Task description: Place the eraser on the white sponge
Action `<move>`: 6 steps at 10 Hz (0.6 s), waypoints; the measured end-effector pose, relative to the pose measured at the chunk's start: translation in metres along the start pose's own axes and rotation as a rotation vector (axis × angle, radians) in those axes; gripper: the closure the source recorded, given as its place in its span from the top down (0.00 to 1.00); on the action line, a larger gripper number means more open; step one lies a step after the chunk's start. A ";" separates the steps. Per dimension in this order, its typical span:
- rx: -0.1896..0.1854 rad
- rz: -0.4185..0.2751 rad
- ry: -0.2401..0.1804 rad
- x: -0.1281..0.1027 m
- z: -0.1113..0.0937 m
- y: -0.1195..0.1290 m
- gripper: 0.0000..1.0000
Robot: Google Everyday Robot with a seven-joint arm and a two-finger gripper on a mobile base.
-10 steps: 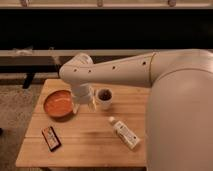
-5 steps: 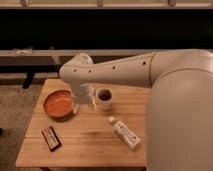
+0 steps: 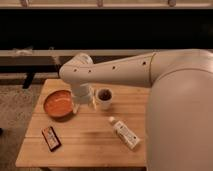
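Note:
The eraser point(image 3: 50, 137), a small flat dark block with reddish-orange edging, lies on the front left of the wooden table point(image 3: 90, 145). The white sponge does not show; it may be hidden behind my arm. My gripper point(image 3: 84, 103) hangs below the wrist over the back of the table, between the orange bowl point(image 3: 59, 103) and the white cup point(image 3: 104, 97). It is well behind and to the right of the eraser. Nothing shows in it.
A white bottle point(image 3: 125, 133) lies on its side at the front right. My large white arm point(image 3: 150, 75) fills the right side of the view and covers the table's right edge. A dark bench runs behind the table.

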 end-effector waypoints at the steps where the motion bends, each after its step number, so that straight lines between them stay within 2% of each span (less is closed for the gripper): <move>1: 0.006 -0.024 -0.009 0.001 0.000 0.002 0.65; 2: 0.006 -0.071 -0.015 0.003 0.001 0.012 0.65; 3: 0.014 -0.155 -0.023 0.010 0.004 0.033 0.65; 6: 0.033 -0.358 -0.025 0.044 0.020 0.095 0.65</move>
